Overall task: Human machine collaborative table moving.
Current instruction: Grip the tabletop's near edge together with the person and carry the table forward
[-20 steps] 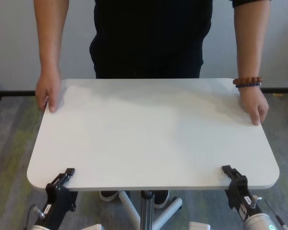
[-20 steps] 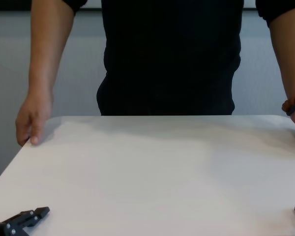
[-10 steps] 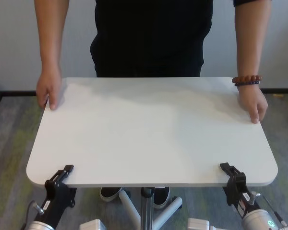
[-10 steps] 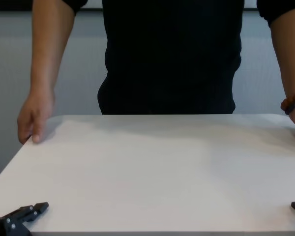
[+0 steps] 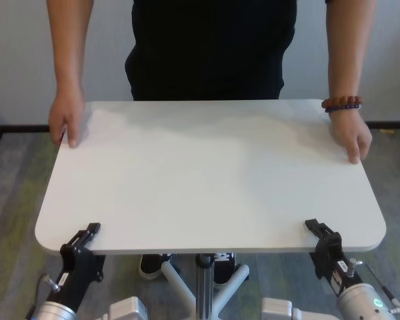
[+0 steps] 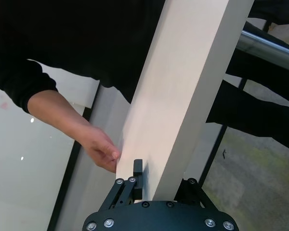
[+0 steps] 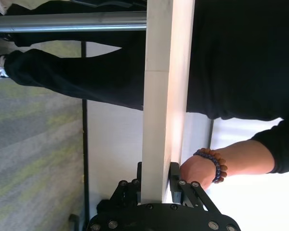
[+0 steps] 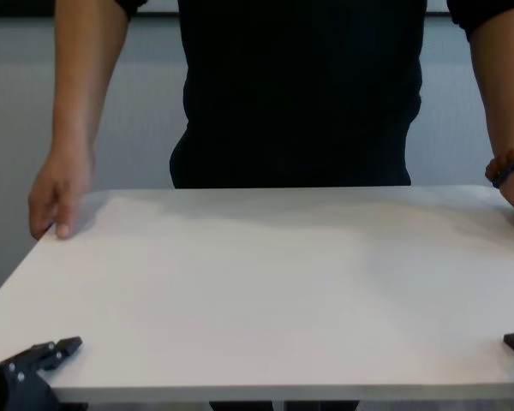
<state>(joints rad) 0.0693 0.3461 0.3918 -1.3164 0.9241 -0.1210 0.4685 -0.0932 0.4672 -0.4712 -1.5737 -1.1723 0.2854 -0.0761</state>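
The white table fills the middle of the head view. My left gripper is shut on its near edge close to the left corner, and the left wrist view shows its fingers clamping the slab. At the right corner my right gripper is shut on the same edge, its jaws pinching the board from both faces. The human in black stands at the far side. One hand holds the far left corner, and the hand with the bead bracelet holds the far right corner.
Under the tabletop a metal post runs down to white base legs on grey carpet. The human's shoes show beneath the near edge. A pale wall stands behind the human.
The table has been raised between me and the human, with both grippers travelling along clamped on its near edge. The human's hands keep their hold on the far corners.
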